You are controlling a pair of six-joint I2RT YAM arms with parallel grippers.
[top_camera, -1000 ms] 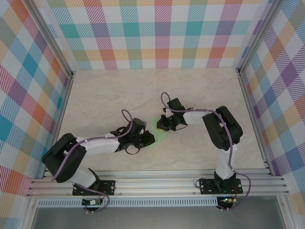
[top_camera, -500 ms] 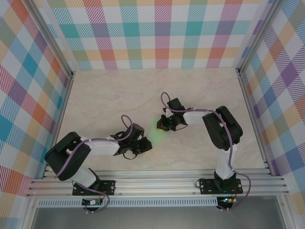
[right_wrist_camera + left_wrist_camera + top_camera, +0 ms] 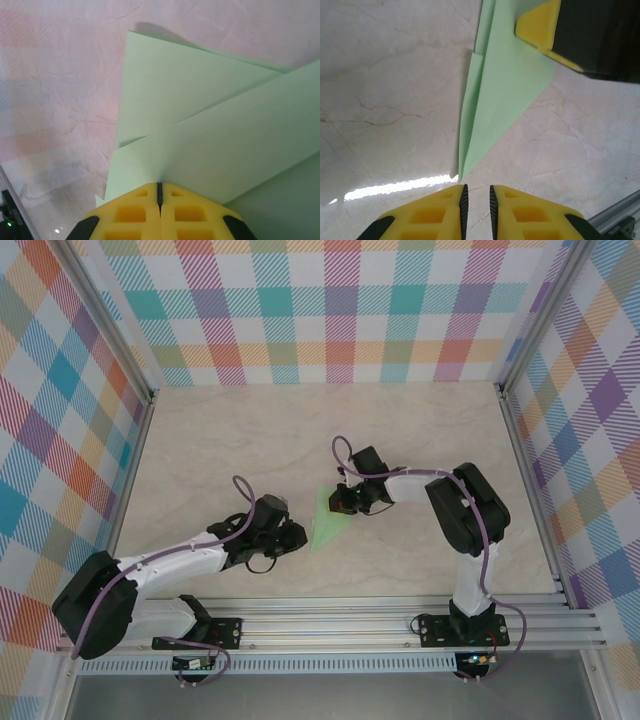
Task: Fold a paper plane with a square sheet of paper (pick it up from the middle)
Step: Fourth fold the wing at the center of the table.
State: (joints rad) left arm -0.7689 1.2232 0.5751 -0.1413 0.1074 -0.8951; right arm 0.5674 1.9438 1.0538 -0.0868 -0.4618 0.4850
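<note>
The paper plane (image 3: 325, 524) is a pale-green pointed dart lying on the table between the two arms, its tip toward the near edge. My right gripper (image 3: 343, 502) is shut on its wide far end. In the right wrist view the jaws (image 3: 160, 186) meet on the fold and the plane's layers (image 3: 215, 135) fan out ahead. My left gripper (image 3: 297, 537) sits just left of the tip, clear of the paper. In the left wrist view its jaws (image 3: 476, 192) stand slightly apart with nothing between, the plane's tip (image 3: 485, 110) just ahead and a right finger (image 3: 540, 27) resting on the paper.
The marble-patterned table (image 3: 250, 440) is walled by checked panels on three sides. An aluminium rail (image 3: 330, 625) runs along the near edge, and the same rail (image 3: 620, 217) shows at the corner of the left wrist view.
My left gripper has let go and drawn back to the left, its jaws parting a little. The paper plane's pointed tip, covered before, now lies uncovered. The right gripper stays shut in place.
</note>
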